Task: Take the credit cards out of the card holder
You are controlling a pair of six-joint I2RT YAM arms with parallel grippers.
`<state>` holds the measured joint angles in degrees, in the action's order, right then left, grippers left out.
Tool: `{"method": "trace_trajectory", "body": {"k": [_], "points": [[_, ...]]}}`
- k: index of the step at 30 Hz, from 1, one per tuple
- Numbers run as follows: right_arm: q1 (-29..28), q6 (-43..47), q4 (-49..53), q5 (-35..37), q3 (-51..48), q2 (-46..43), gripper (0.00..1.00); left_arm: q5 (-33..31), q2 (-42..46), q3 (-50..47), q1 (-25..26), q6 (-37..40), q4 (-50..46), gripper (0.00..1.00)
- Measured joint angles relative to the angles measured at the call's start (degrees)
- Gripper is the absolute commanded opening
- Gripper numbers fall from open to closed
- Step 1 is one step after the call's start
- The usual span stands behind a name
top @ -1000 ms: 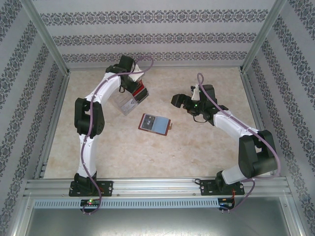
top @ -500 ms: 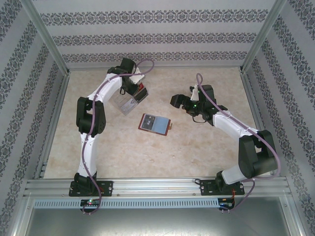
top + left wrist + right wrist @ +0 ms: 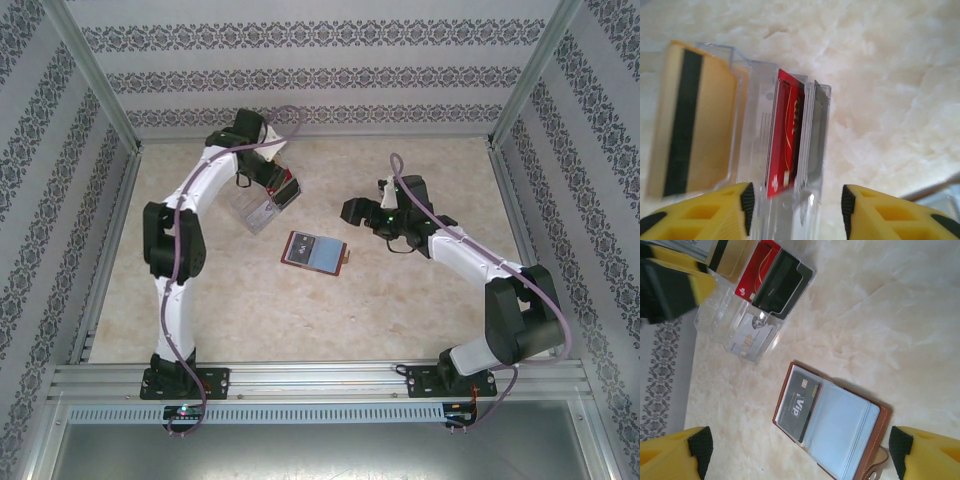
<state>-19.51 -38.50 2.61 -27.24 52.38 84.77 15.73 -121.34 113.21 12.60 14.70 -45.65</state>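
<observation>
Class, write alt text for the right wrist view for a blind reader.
An open brown card holder lies on the marbled table, a black VIP card in its sleeve. A clear box of cards sits upper left.

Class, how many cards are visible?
5: gold card, red card, black card and white card at the clear box; black VIP card in the card holder. More may be hidden.
</observation>
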Motion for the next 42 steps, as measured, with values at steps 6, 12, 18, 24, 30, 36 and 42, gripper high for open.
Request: {"method": "trace_trajectory", "body": {"k": [6, 12, 18, 24, 30, 36, 42], "points": [[-6.82, 1.99, 5.16, 5.73, 2.6, 0.44, 0.84, -2.4, 17.44, -14.99, -0.79, -10.29, 7.85, 0.84], [-15.26, 3.21, 9.55, 13.0, 8.83, 5.09, 0.78, -7.3, 30.27, -30.73, -1.05, -20.06, 13.57, 1.0], [-21.16, 2.4, 13.4, 18.62, 13.25, 12.61, 0.66, -8.98, 40.04, -45.59, -1.09, -27.87, 15.65, 0.99], [-21.75, -1.79, 14.36, 19.52, 16.63, 19.67, 0.59, -9.22, 47.41, -53.99, -1.11, -31.74, 16.37, 1.0], [-21.77, -5.05, 14.23, 19.04, 22.43, 27.04, 0.58, -9.38, 48.61, -54.82, -1.16, -33.05, 16.55, 0.99], [-21.9, -5.7, 14.99, 19.06, 24.37, 29.51, 0.58, -9.31, 48.59, -54.82, -1.46, -33.7, 16.57, 1.0], [-21.84, -4.13, 16.63, 18.67, 23.82, 30.1, 0.59, -8.37, 47.6, -54.82, -1.46, -34.62, 16.55, 1.0]]}}
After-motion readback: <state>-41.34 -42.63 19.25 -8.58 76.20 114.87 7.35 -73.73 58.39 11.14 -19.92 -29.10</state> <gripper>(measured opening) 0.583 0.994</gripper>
